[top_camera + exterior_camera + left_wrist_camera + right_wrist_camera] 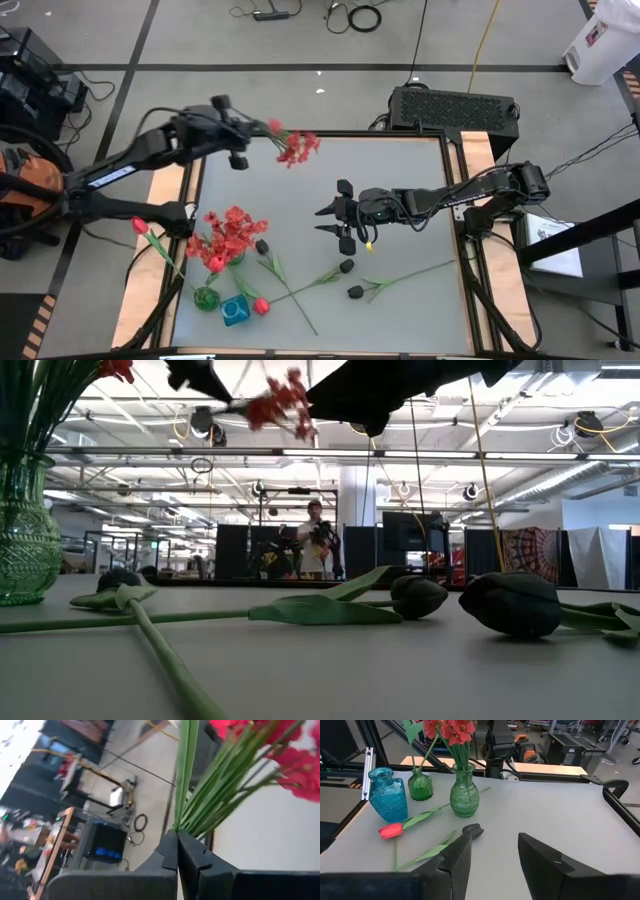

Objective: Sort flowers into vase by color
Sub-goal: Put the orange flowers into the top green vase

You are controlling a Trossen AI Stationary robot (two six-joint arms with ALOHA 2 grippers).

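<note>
the left gripper (262, 127) is clamped on the stems of a frilly red flower (297, 146), held aloft over the table's (400, 160) far edge. the right gripper (328, 220) hovers mid-table, fingers apart and empty. near the front-left corner stand a green vase (464, 796) of red blooms, a blue vase (388, 793) and a small green vase (420, 785). a red tulip (390, 830) and black buds (347, 266) lie loose along the front edge.
</note>
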